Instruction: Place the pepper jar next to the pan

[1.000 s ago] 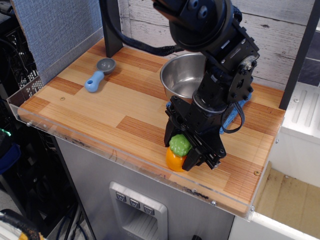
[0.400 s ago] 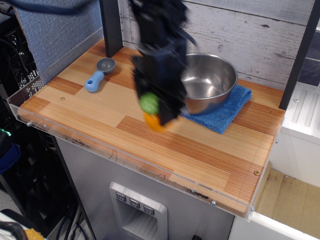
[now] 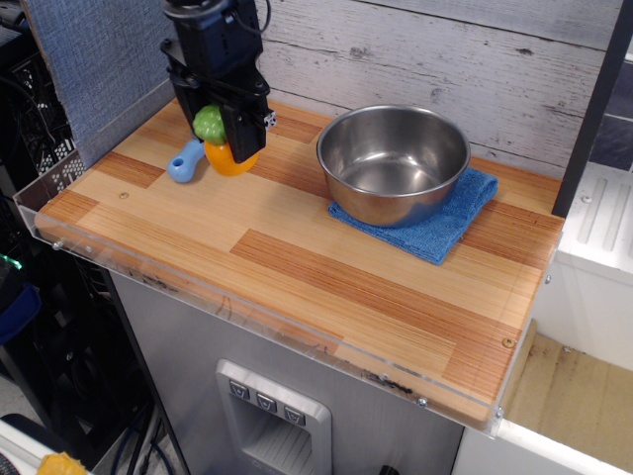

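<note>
My gripper (image 3: 220, 127) is shut on the pepper jar (image 3: 224, 144), a small orange jar with a bumpy green cap, and holds it at the back left of the wooden table, above or on the surface; I cannot tell which. The small toy pan's blue handle (image 3: 184, 164) shows just left of the jar; its grey dish is hidden behind the gripper. The jar is close beside the pan handle.
A steel bowl (image 3: 396, 163) sits on a blue cloth (image 3: 450, 226) at the back right. A clear plastic lip (image 3: 247, 302) runs along the table's front edge. A dark post (image 3: 220, 40) and a grey panel (image 3: 99, 59) stand at the back left.
The gripper carried the pepper jar from the front middle of the table up and to the left, past the bowl, to the pan at the back left.
</note>
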Controlling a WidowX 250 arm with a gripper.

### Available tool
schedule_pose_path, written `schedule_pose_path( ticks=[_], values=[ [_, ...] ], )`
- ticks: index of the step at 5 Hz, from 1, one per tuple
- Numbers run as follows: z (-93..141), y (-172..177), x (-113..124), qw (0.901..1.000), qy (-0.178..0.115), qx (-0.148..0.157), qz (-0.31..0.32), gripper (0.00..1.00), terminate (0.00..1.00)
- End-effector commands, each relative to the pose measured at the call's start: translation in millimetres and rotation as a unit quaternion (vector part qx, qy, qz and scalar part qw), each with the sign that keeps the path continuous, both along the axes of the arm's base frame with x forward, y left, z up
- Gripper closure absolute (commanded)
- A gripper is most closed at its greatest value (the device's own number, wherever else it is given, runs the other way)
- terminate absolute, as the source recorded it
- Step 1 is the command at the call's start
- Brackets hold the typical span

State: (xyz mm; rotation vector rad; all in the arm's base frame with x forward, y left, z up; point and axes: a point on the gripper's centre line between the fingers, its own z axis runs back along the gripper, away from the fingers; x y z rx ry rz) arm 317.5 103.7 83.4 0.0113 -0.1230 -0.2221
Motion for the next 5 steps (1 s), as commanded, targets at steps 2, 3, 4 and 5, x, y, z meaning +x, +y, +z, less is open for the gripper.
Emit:
schedule_pose_path(
  ticks=[2, 3, 4, 5],
  values=[
    [-18.1, 9.1, 71.3, 0.9993, 0.013, 0.034, 0.011, 1.0, 0.0],
    [-27.7, 0.6, 77.9, 0.999, 0.024, 0.038, 0.007, 1.0, 0.0],
    [-30.9, -4.0, 74.3, 0.9984, 0.034, 0.045, 0.01, 1.0, 0.0],
    [-33.9, -3.3, 69.3, 0.9983, 0.047, 0.033, 0.002, 0.0, 0.0]
  ],
)
